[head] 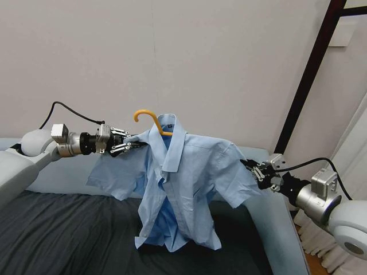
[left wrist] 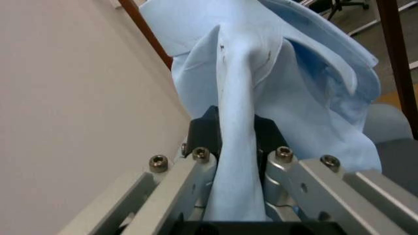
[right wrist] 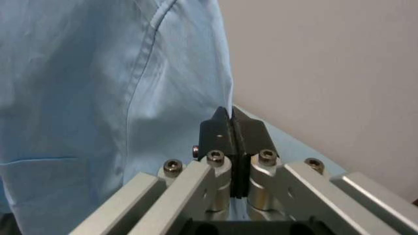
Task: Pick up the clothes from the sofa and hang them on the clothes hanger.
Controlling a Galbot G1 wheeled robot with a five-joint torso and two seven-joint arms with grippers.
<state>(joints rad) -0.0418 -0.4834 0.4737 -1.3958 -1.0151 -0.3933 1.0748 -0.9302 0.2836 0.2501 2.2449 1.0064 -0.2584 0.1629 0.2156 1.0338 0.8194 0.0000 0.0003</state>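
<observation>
Left gripper (head: pixel 133 144) pinches light-blue short-sleeved shirt (head: pixel 183 189) at left shoulder; right gripper (head: pixel 252 169) pinches right sleeve edge. Orange hanger hook (head: pixel 150 119) stands free above collar.

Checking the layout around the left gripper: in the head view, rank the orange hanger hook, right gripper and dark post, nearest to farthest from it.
From the left gripper, holding the shirt:
1. orange hanger hook, just above, toward the collar.
2. right gripper, at the opposite sleeve.
3. dark post, far right.
</observation>
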